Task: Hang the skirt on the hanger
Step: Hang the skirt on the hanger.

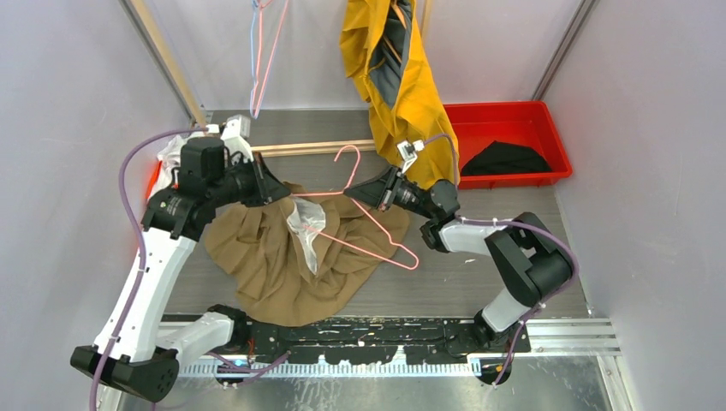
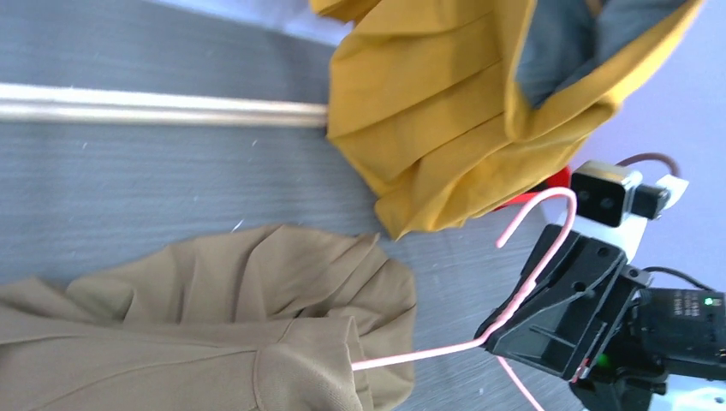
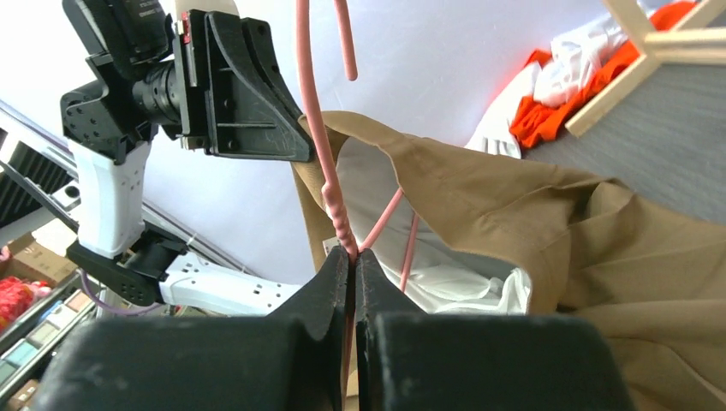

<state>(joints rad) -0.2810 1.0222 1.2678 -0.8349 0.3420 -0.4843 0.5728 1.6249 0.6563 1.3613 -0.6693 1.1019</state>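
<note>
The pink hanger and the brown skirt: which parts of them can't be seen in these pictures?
- Left wrist view: one hanger arm goes inside the skirt, which hides how far it reaches.
- Right wrist view: the right gripper covers the hanger below its twisted neck.
- Top view: the left gripper and its arm cover the skirt edge under them.

One arm of the hanger [image 2: 428,349] runs into the skirt [image 2: 214,342] opening and is concealed there. The skirt is cut off by the left wrist view's lower edge; the yellow garment [image 1: 419,94] is cut off at the top.
</note>
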